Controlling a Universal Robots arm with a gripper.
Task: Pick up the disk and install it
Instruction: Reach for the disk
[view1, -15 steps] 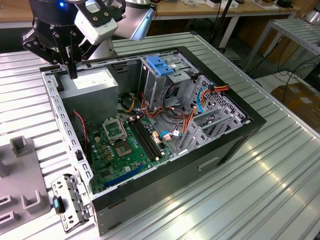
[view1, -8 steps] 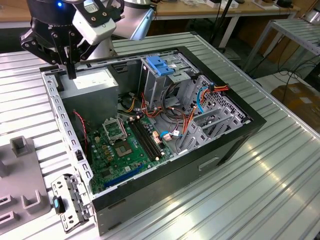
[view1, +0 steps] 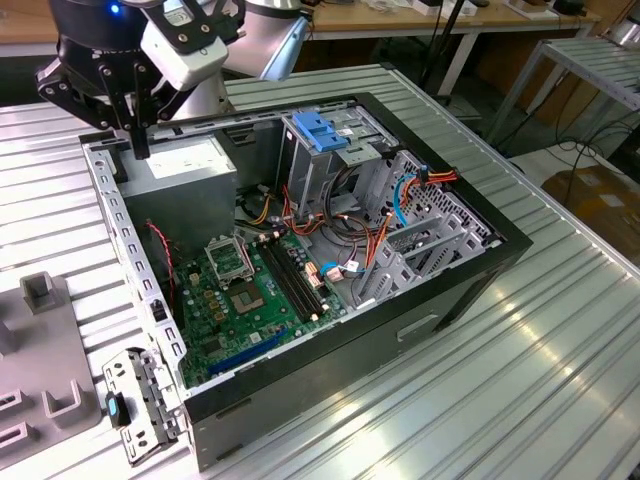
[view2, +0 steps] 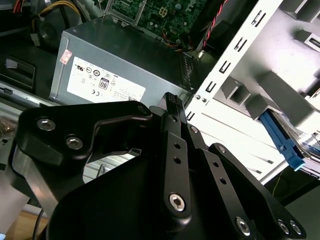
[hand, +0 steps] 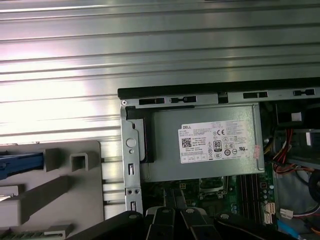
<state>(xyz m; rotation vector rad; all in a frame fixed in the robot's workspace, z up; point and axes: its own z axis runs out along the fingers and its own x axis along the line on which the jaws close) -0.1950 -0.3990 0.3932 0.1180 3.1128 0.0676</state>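
Beside the computer case (view1: 400, 330), on the grey fixture (hand: 60, 147), the disk (hand: 20, 165) shows me its blue rail. My claw (view1: 140, 152) hangs clenched on nothing above the power supply (hand: 205, 142), well apart from it.

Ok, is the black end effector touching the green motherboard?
No, the end effector hangs near the grey power-supply box with white sticker, away from the green motherboard.

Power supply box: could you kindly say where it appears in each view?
Exterior view: power supply box in a corner of the case, near the gripper.
Second wrist view: the box just beyond the gripper.
First wrist view: the box against the black case edge.
Shared landmark: its white sticker.
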